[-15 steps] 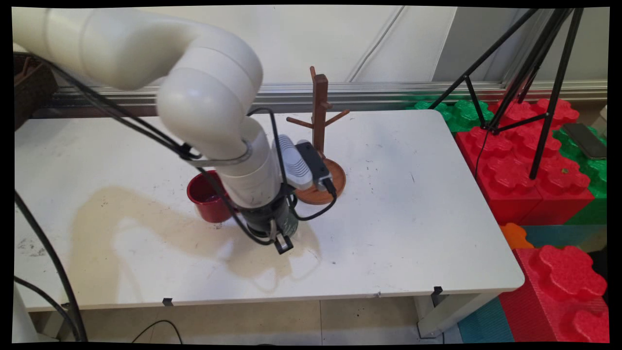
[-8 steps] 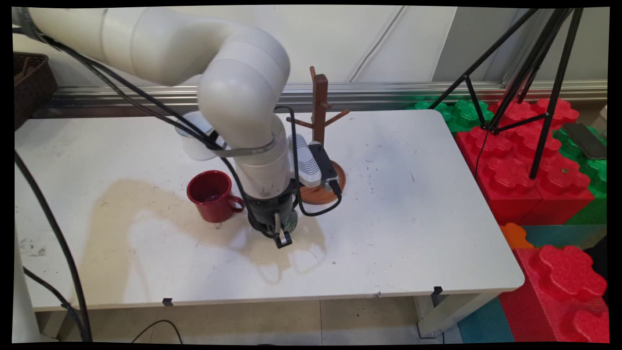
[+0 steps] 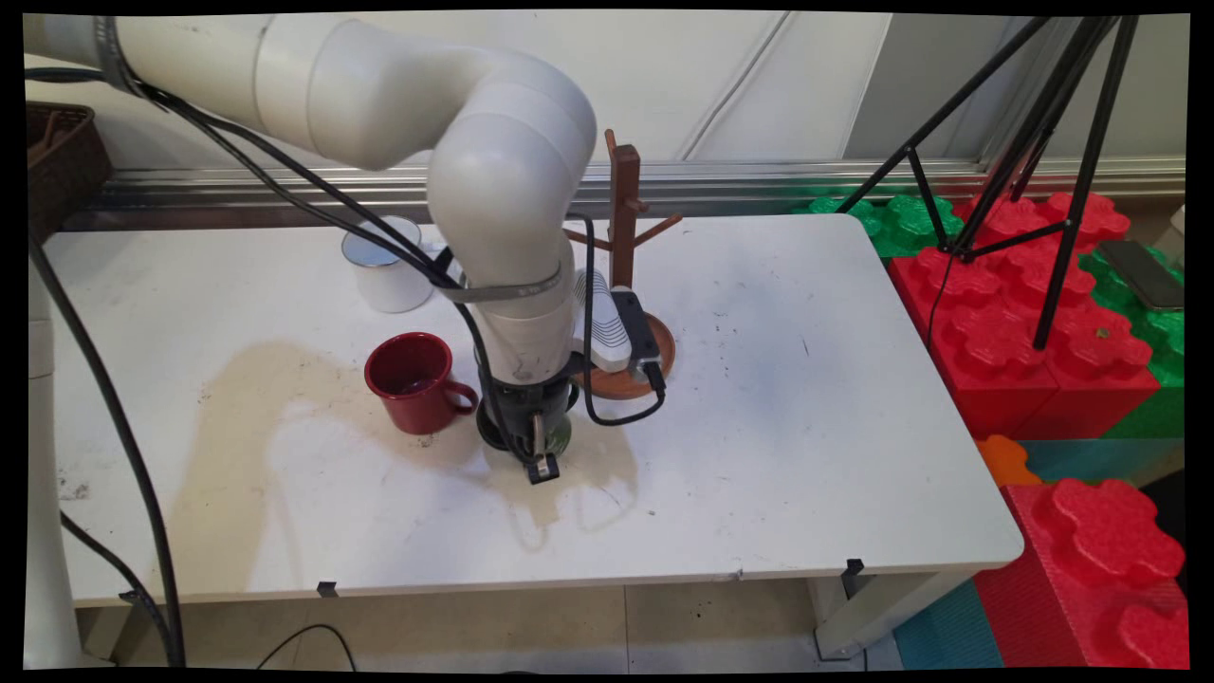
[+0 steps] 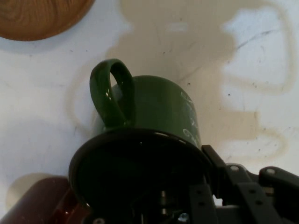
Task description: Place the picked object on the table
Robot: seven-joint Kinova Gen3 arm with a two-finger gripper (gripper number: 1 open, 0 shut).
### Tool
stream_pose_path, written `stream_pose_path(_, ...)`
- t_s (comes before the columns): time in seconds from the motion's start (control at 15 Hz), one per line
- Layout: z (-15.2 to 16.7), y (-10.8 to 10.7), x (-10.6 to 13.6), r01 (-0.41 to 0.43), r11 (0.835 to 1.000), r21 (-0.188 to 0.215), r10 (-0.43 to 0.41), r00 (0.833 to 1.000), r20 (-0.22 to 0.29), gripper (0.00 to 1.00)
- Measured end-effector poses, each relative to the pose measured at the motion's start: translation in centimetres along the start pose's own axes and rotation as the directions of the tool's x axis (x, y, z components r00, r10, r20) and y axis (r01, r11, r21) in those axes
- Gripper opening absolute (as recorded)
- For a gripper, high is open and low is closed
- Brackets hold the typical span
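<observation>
A dark green mug (image 3: 561, 438) stands on the white table (image 3: 806, 427), just in front of the wooden mug tree (image 3: 624, 218). My gripper (image 3: 533, 453) points straight down onto it and is shut on its rim. In the hand view the green mug (image 4: 159, 107) fills the middle, its handle toward the top left. My gripper (image 4: 201, 182) has one finger (image 4: 219, 170) outside the wall on the right, while the other is hidden inside the dark opening. A red mug (image 3: 413, 381) stands just left of my gripper, with its handle toward it.
A white enamel mug (image 3: 384, 275) stands behind the red one, toward the back of the table. The mug tree's round base (image 4: 37, 16) lies close behind the green mug. A black tripod (image 3: 1034, 142) and red and green foam blocks (image 3: 1024, 341) stand beyond the table's right edge.
The arm's upper links have swung right and upright, uncovering the white mug and all of the red mug. The wrist has straightened from tilted to vertical over the green mug.
</observation>
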Motion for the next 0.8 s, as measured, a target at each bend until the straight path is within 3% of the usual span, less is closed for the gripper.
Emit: stream_pose_path(0.8, 2.0, -0.4, 1.5, -0.067, 0.997, -0.025, 0.069, 0.995, 0.071, 0.00)
